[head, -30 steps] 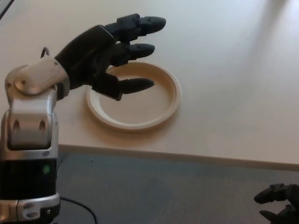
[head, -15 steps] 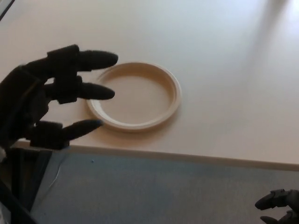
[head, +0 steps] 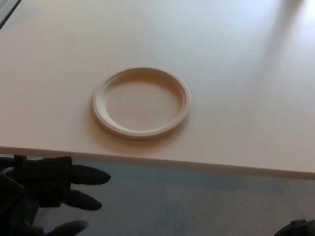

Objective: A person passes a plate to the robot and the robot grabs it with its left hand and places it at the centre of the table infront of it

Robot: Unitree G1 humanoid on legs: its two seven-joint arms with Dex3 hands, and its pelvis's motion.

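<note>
Lower left of frame: left hand [head: 47, 189] spread, empty | plate [head: 141, 102] flat on surface [head: 236, 73] | lower the arm clear, don't nudge it

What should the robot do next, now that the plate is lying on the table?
Probably just lower its left hand to rest. The plate lies flat on the table, nothing touches it, and the hand is open below the table's near edge, holding nothing. The placing looks done, so no further reach seems needed.
</note>
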